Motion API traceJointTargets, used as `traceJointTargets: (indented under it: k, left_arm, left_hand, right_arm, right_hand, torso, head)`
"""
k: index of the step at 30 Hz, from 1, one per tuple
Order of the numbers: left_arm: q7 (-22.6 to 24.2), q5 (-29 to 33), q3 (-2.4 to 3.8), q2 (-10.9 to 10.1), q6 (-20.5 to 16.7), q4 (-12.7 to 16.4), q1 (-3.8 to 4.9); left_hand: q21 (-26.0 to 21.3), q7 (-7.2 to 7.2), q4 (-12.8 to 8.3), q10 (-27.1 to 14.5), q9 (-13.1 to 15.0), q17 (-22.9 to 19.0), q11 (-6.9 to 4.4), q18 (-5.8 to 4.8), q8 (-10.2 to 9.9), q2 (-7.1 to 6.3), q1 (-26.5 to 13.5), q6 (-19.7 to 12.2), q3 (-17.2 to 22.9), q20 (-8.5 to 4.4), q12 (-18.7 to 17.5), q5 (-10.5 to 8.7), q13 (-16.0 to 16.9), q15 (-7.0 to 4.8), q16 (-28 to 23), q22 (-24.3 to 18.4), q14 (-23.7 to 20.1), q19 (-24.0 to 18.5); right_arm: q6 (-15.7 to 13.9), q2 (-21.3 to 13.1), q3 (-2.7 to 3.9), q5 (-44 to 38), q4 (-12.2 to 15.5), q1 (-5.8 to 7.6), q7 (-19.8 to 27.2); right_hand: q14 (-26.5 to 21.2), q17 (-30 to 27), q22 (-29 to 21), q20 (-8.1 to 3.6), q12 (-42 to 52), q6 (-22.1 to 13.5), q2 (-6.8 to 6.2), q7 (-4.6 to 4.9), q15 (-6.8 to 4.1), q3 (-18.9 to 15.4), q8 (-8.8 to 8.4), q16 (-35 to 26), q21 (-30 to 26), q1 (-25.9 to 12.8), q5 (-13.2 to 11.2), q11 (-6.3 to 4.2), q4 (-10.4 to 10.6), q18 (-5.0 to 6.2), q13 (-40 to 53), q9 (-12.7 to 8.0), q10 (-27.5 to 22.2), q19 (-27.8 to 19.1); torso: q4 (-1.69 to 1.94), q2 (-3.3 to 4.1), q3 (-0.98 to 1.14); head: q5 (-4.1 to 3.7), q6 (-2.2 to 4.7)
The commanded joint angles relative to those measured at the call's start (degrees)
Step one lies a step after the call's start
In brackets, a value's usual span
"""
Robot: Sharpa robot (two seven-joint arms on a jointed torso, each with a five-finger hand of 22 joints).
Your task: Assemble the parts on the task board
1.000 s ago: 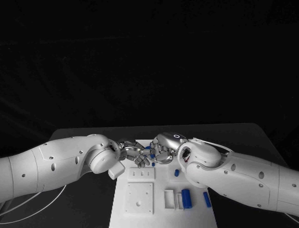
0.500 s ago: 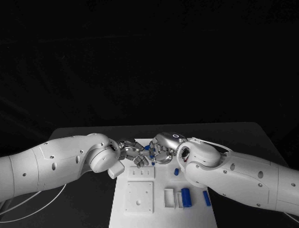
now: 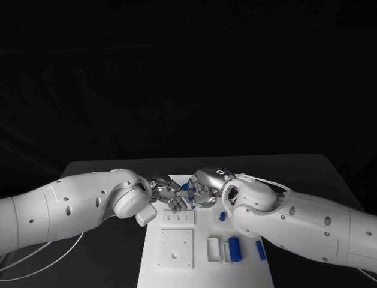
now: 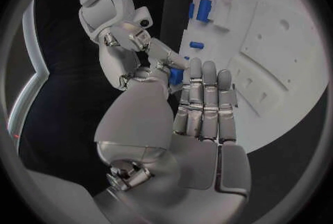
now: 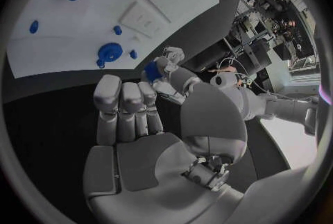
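Observation:
The white task board (image 3: 240, 276) lies lengthwise in the middle of the black table. Above its far end my left hand (image 3: 165, 195) and right hand (image 3: 207, 186) meet fingertip to fingertip. A small blue part (image 3: 186, 187) sits between them. In the left wrist view the blue part (image 4: 176, 75) is pinched at my left thumb tip, with the right hand's fingers (image 4: 165, 57) on it. In the right wrist view the same part (image 5: 152, 71) lies between my right thumb and fingers, touched by the left hand's fingertips (image 5: 171, 56).
On the board lie a blue cylinder (image 3: 234, 248), a slim blue piece (image 3: 261, 251), a small blue piece (image 3: 222, 217), white blocks (image 3: 213, 251) and a raised square plate (image 3: 175, 249). A round blue part (image 5: 110, 50) lies on the board (image 5: 83, 18) below the right hand.
Both hands stay together over the board's far end with the blue part between them. Only the fingers have shifted slightly.

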Motion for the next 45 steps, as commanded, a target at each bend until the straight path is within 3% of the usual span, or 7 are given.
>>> traceJointTargets:
  k: [1,4,8,19,22,26,45]
  left_arm:
    - [0.09,-0.17,-0.01,0.21,1.54,0.38,-0.02]
    - [0.34,-0.17,-0.01,0.14,1.43,0.37,-0.02]
    - [0.69,0.1,-0.01,-0.01,1.41,0.39,-0.02]
    - [1.03,1.58,0.0,-0.42,2.21,1.29,-0.16]
    - [1.18,1.87,0.0,-0.5,1.33,1.58,-0.24]
    - [1.25,1.94,0.01,-0.55,1.02,1.67,-0.27]
    - [1.17,2.01,0.0,-0.65,-0.06,1.65,-0.45]
  left_hand:
    - [0.31,-0.07,-0.32,-0.23,0.14,-0.13,-0.32,0.43,-0.26,0.62,1.32,0.51,-0.17,-0.69,0.58,1.31,0.13,-0.41,0.45,-0.15,-0.03,-0.07]
    - [0.38,-0.17,-1.3,-0.25,0.26,-0.24,-0.41,0.34,-0.35,1.87,4.53,0.8,0.36,-0.69,0.96,3.12,0.22,-0.44,0.67,-0.32,-0.1,-0.3]
    - [0.33,-0.36,-1.04,0.08,0.34,-0.56,-0.55,0.11,-0.55,1.7,8.01,1.41,6.52,-0.59,1.27,0.05,0.21,-0.33,0.75,-0.74,-0.28,-0.59]
    - [1.97,-0.91,-4.65,1.13,2.28,-0.1,-1.07,0.11,0.41,2.63,5.9,2.49,9.89,-0.95,2.61,2.11,0.78,-0.72,2.49,-0.13,0.0,-0.64]
    - [5.96,-1.37,-10.26,1.27,6.0,2.76,-1.99,0.34,1.92,3.91,-0.04,2.57,12.51,-2.46,6.54,2.71,3.7,-2.76,8.58,1.86,0.96,0.85]
    - [11.79,-1.41,-29.8,-3.07,14.85,4.64,-2.36,-0.7,1.26,6.66,-23.57,2.01,28.24,-4.91,13.99,1.92,11.28,-4.7,17.71,2.97,0.0,1.36]
    - [16.45,-2.61,-32.8,-0.98,19.25,4.92,-4.12,-0.31,0.0,5.1,-27.35,5.3,31.26,-6.72,18.05,7.13,14.38,-6.88,23.71,2.45,1.49,2.97]
  right_arm:
    - [0.55,0.17,0.04,-0.74,0.2,0.0,-0.2]
    - [0.66,0.13,0.04,-0.74,0.02,0.0,-0.28]
    - [0.79,0.07,0.03,-0.74,-0.2,0.0,-0.26]
    - [0.94,0.14,-0.07,-0.41,-0.68,-0.42,-0.25]
    - [0.93,0.18,-0.08,-0.37,-0.6,-0.56,-0.23]
    - [0.93,0.31,-0.08,-0.19,-0.65,-0.74,-0.18]
    - [0.74,0.23,-0.08,-0.04,-0.99,-0.87,-0.14]
  right_hand:
    - [-0.01,0.06,0.65,-0.34,-0.1,2.28,0.06,1.9,-0.56,0.01,0.2,-0.35,0.27,-0.27,0.28,-0.19,0.29,5.56,-0.01,0.01,-0.24,0.02]
    - [0.0,0.07,0.65,-0.34,-0.14,2.27,0.06,1.9,-0.56,0.01,0.19,-0.36,0.27,-0.27,0.29,-0.19,0.29,5.56,-0.04,0.02,-0.28,0.03]
    - [-0.01,0.07,0.65,-0.34,-0.14,2.27,0.06,1.9,-0.56,0.01,0.19,-0.36,0.27,-0.28,0.29,-0.19,0.3,5.56,-0.04,0.02,-0.28,0.04]
    - [0.0,0.11,0.64,-0.35,-0.14,2.28,0.12,1.9,-0.56,-0.05,0.13,-0.38,0.27,-0.52,0.08,-0.19,0.5,5.56,-0.02,0.08,-0.28,0.08]
    - [0.0,0.12,0.64,-0.35,-0.15,2.27,0.12,1.9,-0.56,-0.05,0.12,-0.39,0.26,-0.53,0.06,-0.19,0.51,5.56,-0.03,0.08,-0.29,0.09]
    - [-0.01,0.12,0.64,-0.36,-0.19,2.27,0.12,1.9,-0.57,-0.05,0.11,-0.39,0.26,-0.53,0.05,-0.19,0.51,5.56,-0.06,0.09,-0.32,0.09]
    - [-0.02,0.14,0.63,-0.37,-0.29,2.23,0.08,1.91,-0.57,-0.06,0.06,-0.43,0.24,-0.61,0.04,-0.19,0.55,5.56,-0.12,0.11,-0.43,0.08]
  torso:
    - [-0.08,0.02,0.03]
    - [-0.06,0.03,0.03]
    - [-0.04,0.01,0.03]
    - [-0.09,0.06,0.02]
    - [-0.06,0.05,0.05]
    - [-0.02,0.03,0.05]
    - [-0.06,0.06,0.08]
  head:
    - [0.08,-0.02]
    - [0.07,-0.07]
    - [0.03,-0.11]
    - [0.11,-0.21]
    - [0.12,-0.28]
    - [0.1,-0.24]
    - [0.18,-0.64]
